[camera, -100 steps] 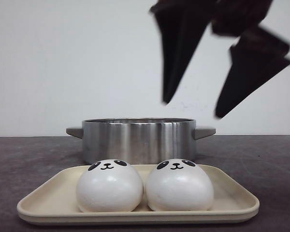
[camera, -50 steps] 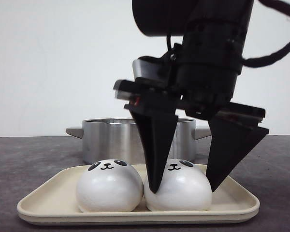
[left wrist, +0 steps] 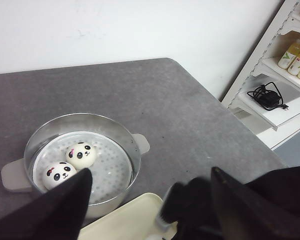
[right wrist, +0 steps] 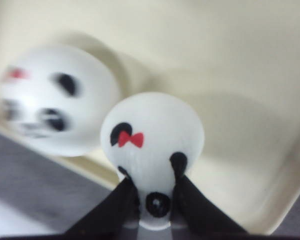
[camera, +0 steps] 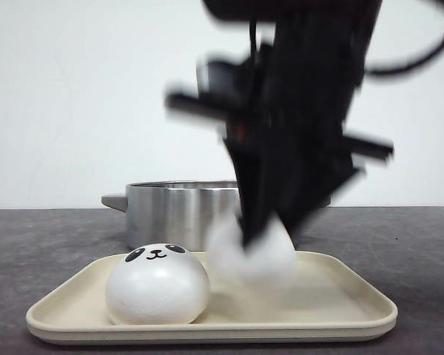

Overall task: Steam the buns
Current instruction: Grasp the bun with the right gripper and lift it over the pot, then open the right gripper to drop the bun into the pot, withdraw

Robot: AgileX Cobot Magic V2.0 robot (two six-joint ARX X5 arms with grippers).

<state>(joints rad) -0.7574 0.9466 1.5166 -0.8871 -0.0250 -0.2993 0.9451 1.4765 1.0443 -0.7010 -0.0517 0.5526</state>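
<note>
The right gripper (right wrist: 155, 192) is pinching one bun (right wrist: 152, 150) at its very edge, just above the tray (camera: 340, 296). With so shallow a bite, it may be slipping free before reaching the pot (camera: 185, 211) behind the tray. The left gripper (left wrist: 147, 195) is hanging wide open.

The right end effector (camera: 270, 225) has clamped one bun (camera: 253, 255), lifting it off the tray (camera: 340, 296).

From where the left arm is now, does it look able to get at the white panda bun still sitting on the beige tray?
Probably yes, but crowded. The remaining panda bun sits uncovered at the beige tray's left side, open from above. The right gripper, clamped on the other bun, is right beside it, so wait until it clears.
</note>
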